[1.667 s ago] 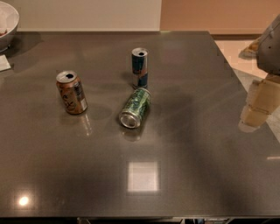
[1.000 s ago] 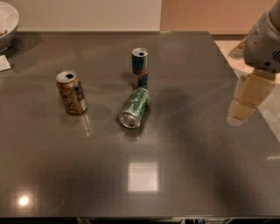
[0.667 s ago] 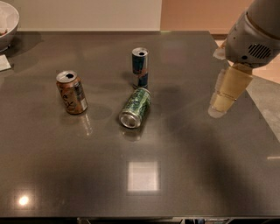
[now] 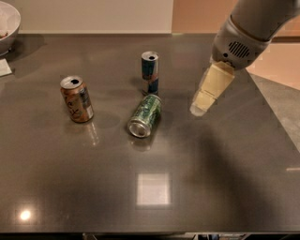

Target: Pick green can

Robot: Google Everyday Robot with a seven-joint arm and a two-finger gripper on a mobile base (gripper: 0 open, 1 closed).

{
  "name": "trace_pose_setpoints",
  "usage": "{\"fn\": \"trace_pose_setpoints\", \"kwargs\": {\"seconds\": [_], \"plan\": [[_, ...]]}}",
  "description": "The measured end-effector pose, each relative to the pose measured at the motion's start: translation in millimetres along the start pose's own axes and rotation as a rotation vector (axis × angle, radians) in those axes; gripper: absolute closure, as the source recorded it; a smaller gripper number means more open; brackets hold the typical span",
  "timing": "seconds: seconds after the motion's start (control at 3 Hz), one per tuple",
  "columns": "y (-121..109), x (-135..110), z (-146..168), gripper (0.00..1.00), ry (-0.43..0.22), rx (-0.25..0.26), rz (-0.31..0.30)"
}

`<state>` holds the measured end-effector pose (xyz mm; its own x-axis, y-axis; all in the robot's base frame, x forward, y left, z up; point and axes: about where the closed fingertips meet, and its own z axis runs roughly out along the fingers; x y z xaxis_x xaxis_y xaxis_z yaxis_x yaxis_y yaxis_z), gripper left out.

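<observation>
Green can [image 4: 145,116] lies on its side on the table [image 4: 225,187], well left of your empty jaws, hovering above; they are fully open. Approach step: next, swing left, align across it, descend.

Dark glossy table [image 4: 225,187] fills my view, lamp glare [image 4: 152,188] low centre; white wall [image 4: 93,14] upper left, peach wall [image 4: 199,14] beside it.

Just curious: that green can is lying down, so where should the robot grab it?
Probably mid-body, from above, squeezing across its curved sides: the green can lies on its side, silver end toward the camera. The gripper hangs to its right.
</observation>
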<state>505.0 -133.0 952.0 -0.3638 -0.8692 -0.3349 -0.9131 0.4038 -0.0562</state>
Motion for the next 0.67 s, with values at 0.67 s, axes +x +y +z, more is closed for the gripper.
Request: {"fn": "trace_pose_setpoints", "kwargs": {"seconds": [0.67], "plan": [[-9, -35, 18, 0.00, 0.006, 0.070, 0.279]]}}
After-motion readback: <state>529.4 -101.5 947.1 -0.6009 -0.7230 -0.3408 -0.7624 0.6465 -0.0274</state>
